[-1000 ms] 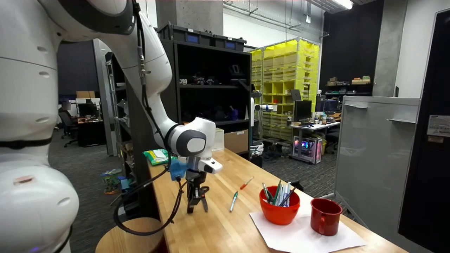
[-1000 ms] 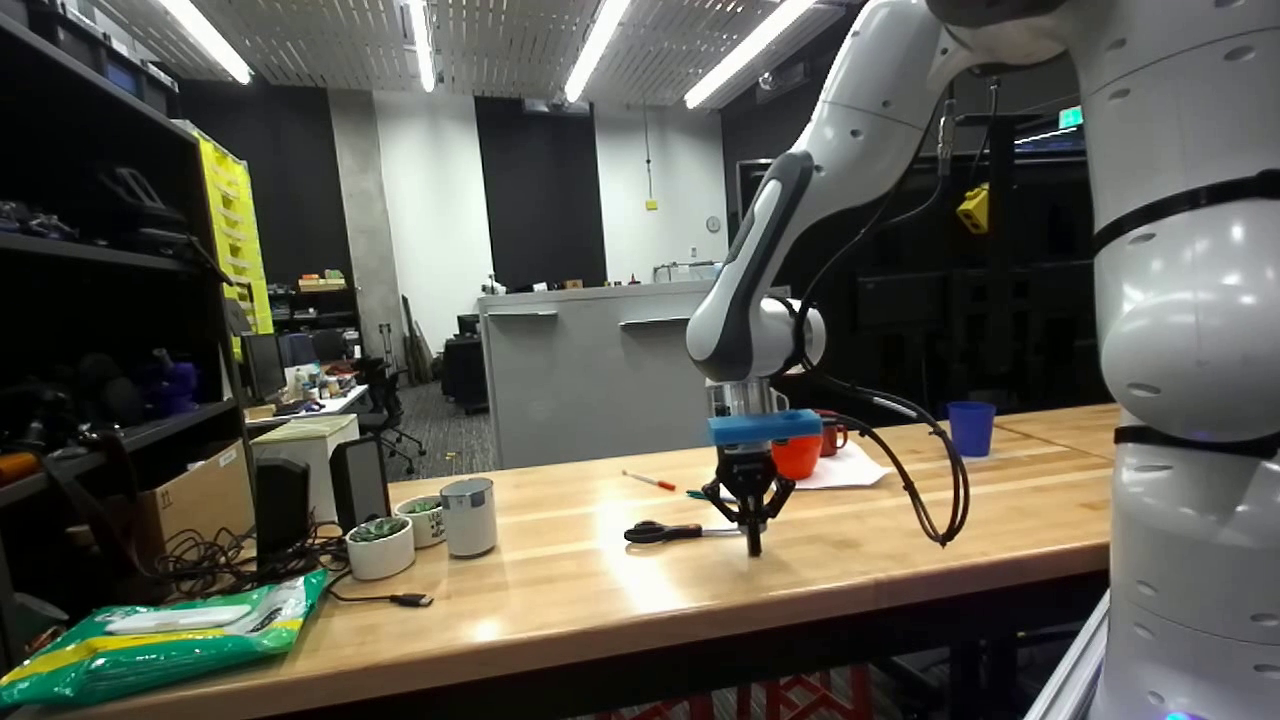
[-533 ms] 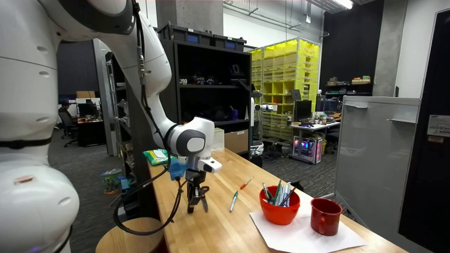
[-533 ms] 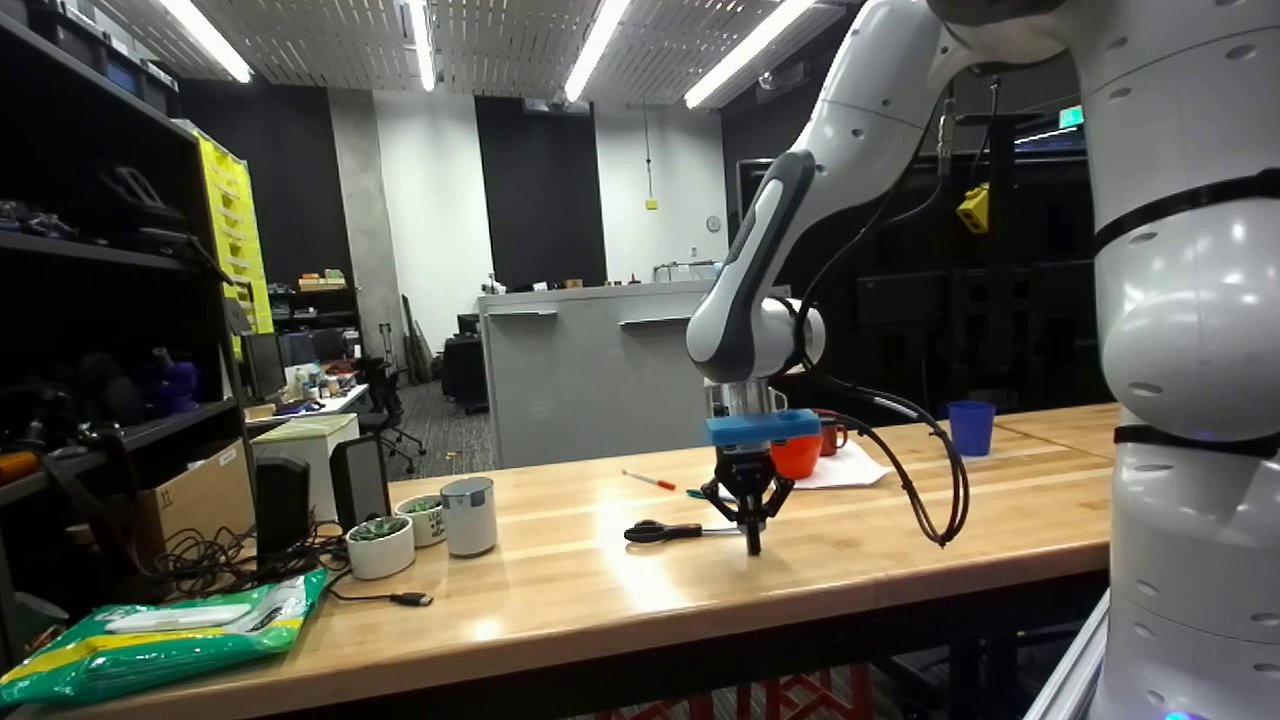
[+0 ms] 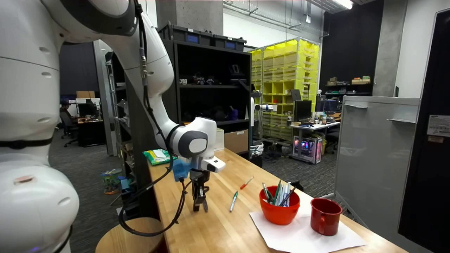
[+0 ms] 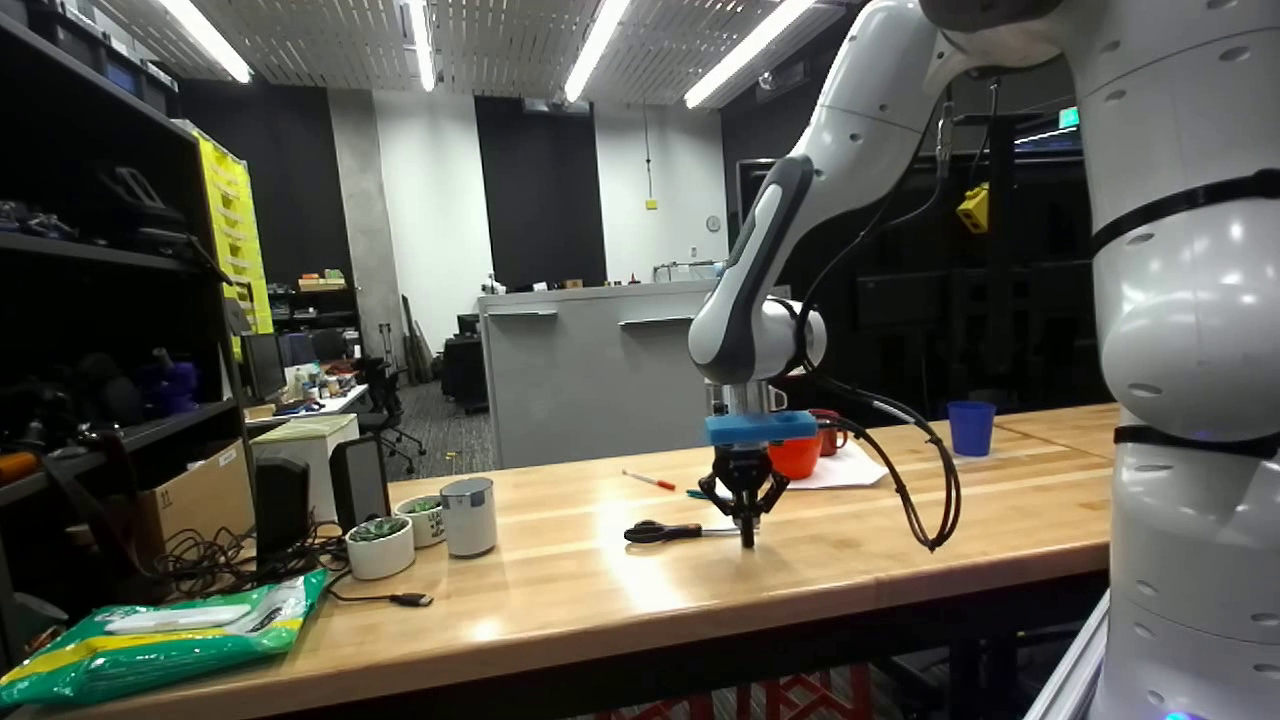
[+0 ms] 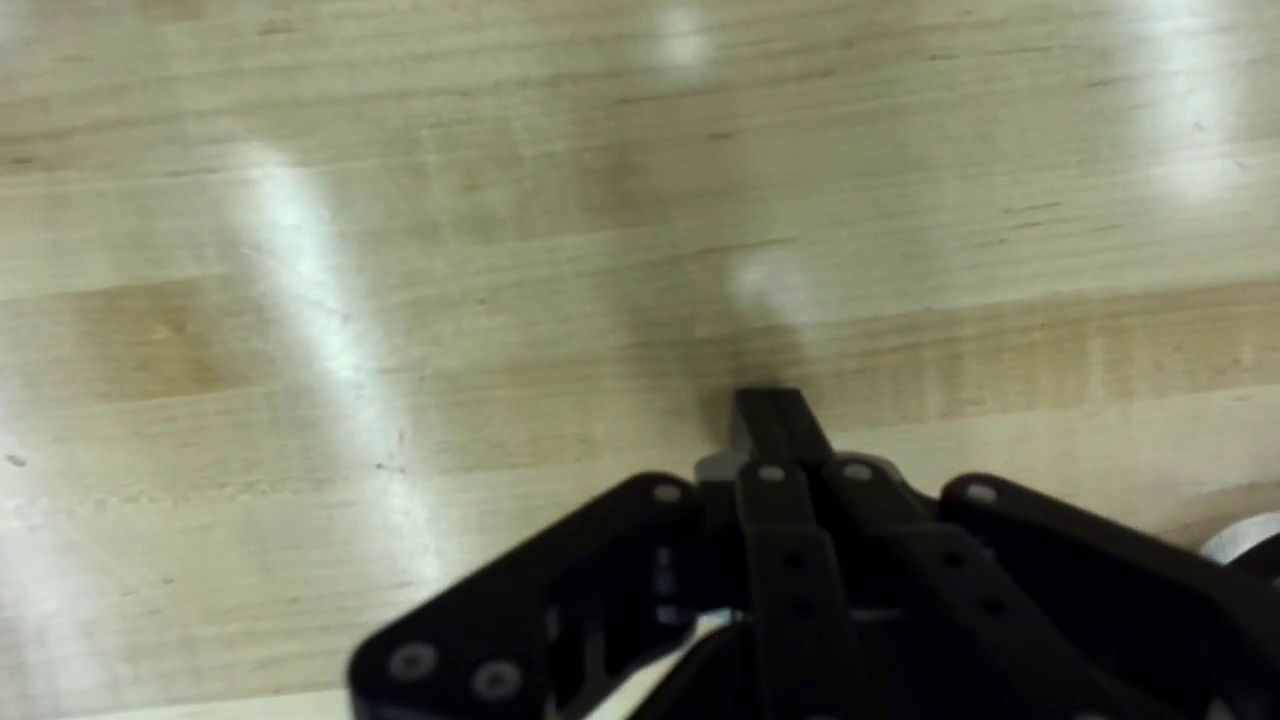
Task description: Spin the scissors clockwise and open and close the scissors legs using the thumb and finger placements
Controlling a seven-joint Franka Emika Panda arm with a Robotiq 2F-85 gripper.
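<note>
Shifted slightly nearer the scissors (image 6: 684, 531): gripper (image 6: 747, 541), jaws closed, nothing visibly held. Lying flat on the table (image 6: 560, 592), just beside: same scissors, unmoved, contact unclear. Likely lining up for a push; spin seemingly not begun.

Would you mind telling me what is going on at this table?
A robot arm is meant to spin the scissors clockwise and work their legs. At this moment its gripper points down beside them, shut on nothing that I can see. The scissors lie on the table; whether the gripper touches them I cannot tell. A red pen and a green pen lie nearby.
</note>
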